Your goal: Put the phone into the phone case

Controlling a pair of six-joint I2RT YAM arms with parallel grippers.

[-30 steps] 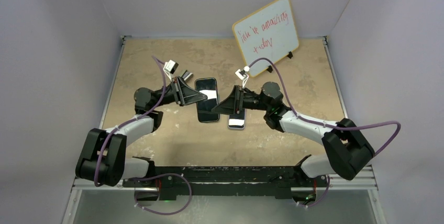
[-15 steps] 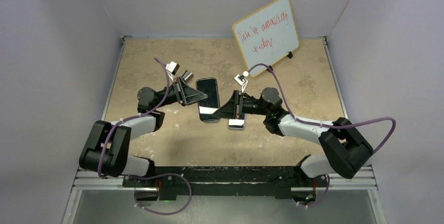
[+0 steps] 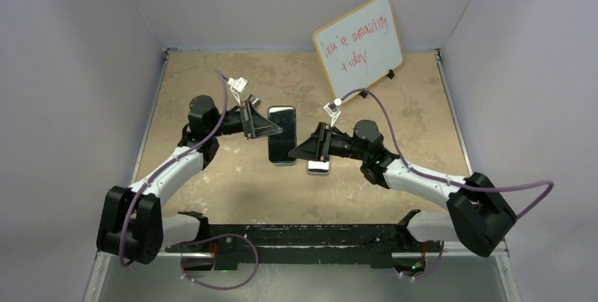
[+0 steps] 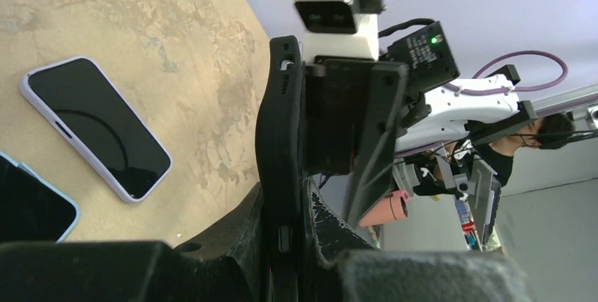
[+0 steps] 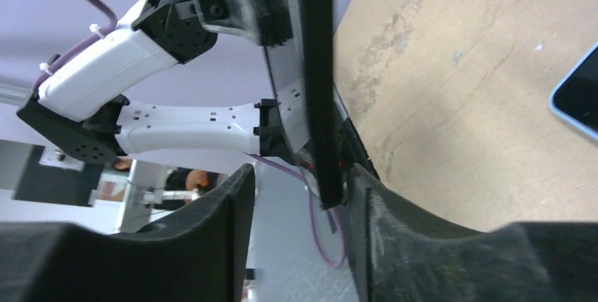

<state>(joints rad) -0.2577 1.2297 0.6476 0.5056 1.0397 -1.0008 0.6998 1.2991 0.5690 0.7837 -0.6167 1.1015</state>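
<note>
My left gripper [image 3: 273, 131] is shut on the long edge of a black phone case [image 3: 282, 135] and holds it above the table. The case's glossy face is up, so I cannot tell whether a phone sits inside. In the left wrist view the case [image 4: 281, 140] stands edge-on between my fingers. My right gripper [image 3: 293, 154] is open around the case's near corner. In the right wrist view the case [image 5: 319, 90] lies against one finger [image 5: 395, 224], with a gap to the other. A lilac-rimmed phone [image 4: 95, 127] lies flat on the table.
A second phone with a light blue rim [image 4: 32, 210] lies beside the lilac one and also shows in the right wrist view [image 5: 578, 97]. One phone end [image 3: 319, 167] shows under my right gripper. A whiteboard [image 3: 358, 46] leans at the back right. Walls enclose the table.
My left arm has swung its wrist toward the back, and the held case has turned squarer and shifted slightly right. My right gripper has slid a little nearer, staying at the case's near corner.
</note>
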